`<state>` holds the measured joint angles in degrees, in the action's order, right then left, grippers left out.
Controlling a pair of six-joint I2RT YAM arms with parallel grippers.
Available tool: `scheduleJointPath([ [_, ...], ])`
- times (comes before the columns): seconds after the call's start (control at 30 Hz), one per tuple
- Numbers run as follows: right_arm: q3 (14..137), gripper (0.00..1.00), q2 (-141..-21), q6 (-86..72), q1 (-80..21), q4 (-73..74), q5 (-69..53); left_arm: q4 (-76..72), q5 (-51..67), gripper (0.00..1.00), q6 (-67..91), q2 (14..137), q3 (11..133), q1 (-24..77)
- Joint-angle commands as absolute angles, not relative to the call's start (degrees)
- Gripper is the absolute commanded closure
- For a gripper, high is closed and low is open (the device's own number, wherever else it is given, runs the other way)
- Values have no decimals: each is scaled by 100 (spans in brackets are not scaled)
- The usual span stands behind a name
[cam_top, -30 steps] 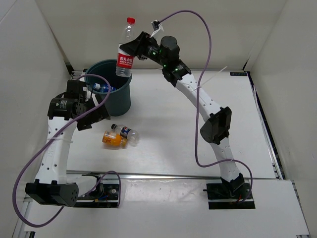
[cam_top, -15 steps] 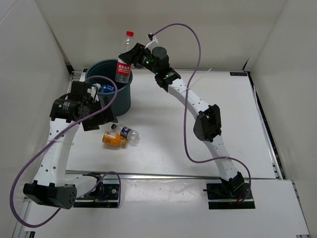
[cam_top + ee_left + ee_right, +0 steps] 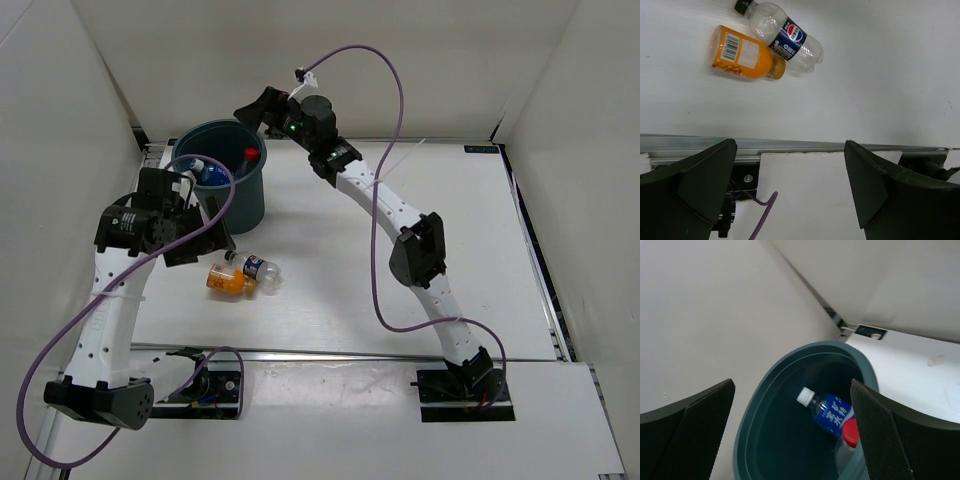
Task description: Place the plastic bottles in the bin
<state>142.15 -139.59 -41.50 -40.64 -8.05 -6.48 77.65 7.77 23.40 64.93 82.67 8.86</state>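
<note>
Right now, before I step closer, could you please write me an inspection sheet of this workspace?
Surface: white table, two bottles lying on it.
Job's things: blue-label bottle and red-cap bottle inside the bin; orange bottle and dark-label bottle touching, outside.
Clutter: nothing seen.
End effectors: left end effector open, empty, near the table bottles; right end effector open, empty, above the bin.
Cables: left purple cable and right purple cable, both looped.
Surroundings: white walls; metal rail at near edge.

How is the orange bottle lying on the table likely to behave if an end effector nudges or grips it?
The orange bottle lies on its side, so a nudge would probably roll it. It looks filled throughout, so it is likely heavier and stiffer than the clear bottle beside it. Its smooth round body might slip in a loose grip.
</note>
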Motion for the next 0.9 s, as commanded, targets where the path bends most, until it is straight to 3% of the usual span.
scheduleJointPath([
  [0.0,14336,0,-13088,-3709,-4096,-504,68,7893,388,0,2373,6468,8717,914],
  [0.13,13835,0,-12157,-3394,-4096,175,1229,7840,-744,0,3074,6355,8650,914],
  [0.17,13756,0,-12033,-3245,-4096,280,1352,7936,-1469,0,3807,6276,8501,914],
  [0.23,13615,0,-11639,-2936,-4096,753,1546,8042,-1801,0,4733,5986,7984,792],
  [0.5,12279,0,-9899,-3331,-4157,2986,2373,6066,-73,0,5377,5607,6620,177],
  [0.7,11357,0,-8809,-3226,-4228,3269,2321,4583,956,0,6405,5317,4462,-684],
  [0.87,10504,0,-7887,-3111,-4175,3630,2373,3833,1345,0,6662,5343,3622,-949],
])
